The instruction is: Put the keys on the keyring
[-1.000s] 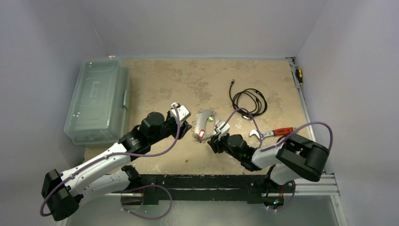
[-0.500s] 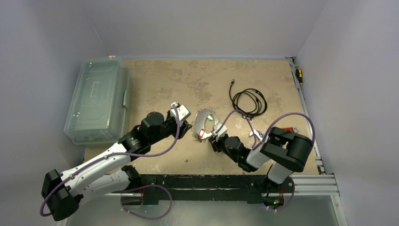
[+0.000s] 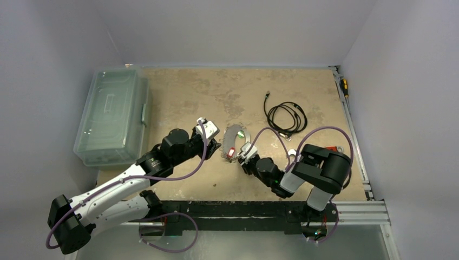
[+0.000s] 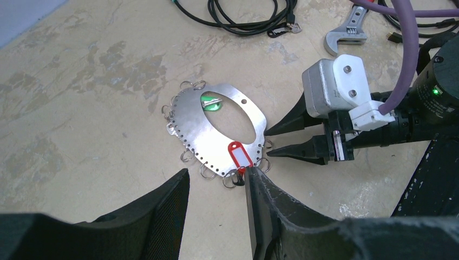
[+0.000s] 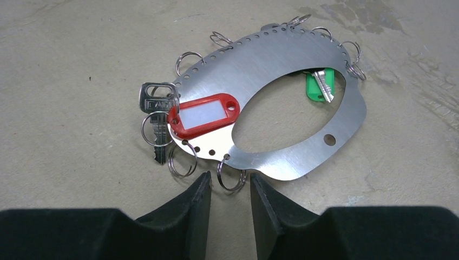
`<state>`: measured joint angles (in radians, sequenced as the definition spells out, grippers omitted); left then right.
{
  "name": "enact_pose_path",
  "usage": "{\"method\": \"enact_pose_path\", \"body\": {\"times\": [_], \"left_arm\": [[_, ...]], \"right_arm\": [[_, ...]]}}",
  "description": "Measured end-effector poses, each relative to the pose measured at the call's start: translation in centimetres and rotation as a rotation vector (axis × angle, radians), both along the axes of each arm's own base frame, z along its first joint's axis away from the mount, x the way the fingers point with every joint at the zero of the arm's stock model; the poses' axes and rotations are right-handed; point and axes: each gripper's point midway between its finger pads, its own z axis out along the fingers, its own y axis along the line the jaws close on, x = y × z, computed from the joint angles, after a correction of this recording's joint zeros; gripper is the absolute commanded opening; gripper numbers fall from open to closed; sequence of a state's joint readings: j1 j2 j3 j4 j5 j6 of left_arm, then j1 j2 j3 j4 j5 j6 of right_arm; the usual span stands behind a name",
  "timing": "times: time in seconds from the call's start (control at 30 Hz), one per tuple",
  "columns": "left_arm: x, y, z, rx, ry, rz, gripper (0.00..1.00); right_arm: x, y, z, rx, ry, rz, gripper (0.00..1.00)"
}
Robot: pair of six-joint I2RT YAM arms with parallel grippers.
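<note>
Silver keyring (image 5: 281,59) lies just beyond right fingers (image 5: 192,208).

Keyring (image 5: 287,51): brushed sheet metal, satin sheen, fine grain lines, punched holes along rim. Split rings (image 5: 182,160): thin bright wire. Silver key (image 5: 156,108): shiny metal. Tag (image 5: 204,115): glossy red plastic, white matt insert. Green tag (image 5: 316,85): plastic, metal key blade across it. Worktop (image 5: 70,49): matt, mottled beige, worn patches. Left gripper (image 4: 217,172) fingers (image 4: 162,216): black, matt, finely textured. Storage box (image 3: 111,116), worktop's left edge: translucent plastic.
</note>
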<state>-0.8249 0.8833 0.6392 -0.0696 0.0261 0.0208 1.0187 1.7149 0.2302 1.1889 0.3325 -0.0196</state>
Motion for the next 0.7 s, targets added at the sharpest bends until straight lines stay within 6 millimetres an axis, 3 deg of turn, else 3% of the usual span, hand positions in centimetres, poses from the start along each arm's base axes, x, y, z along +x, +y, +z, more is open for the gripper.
{"method": "enact_pose_path", "body": {"times": [0.3,0.7], "left_arm": [[0.0,-0.01,-0.04,0.001,0.001,0.0,0.41],[-0.05,-0.06,-0.03,0.0,0.002,-0.004,0.41]], "right_arm": [[0.06,0.95,-0.01,-0.032,-0.045,0.022,0.3],[0.19,1.07,-0.13,-0.064,-0.079,0.027,0.06]]}}
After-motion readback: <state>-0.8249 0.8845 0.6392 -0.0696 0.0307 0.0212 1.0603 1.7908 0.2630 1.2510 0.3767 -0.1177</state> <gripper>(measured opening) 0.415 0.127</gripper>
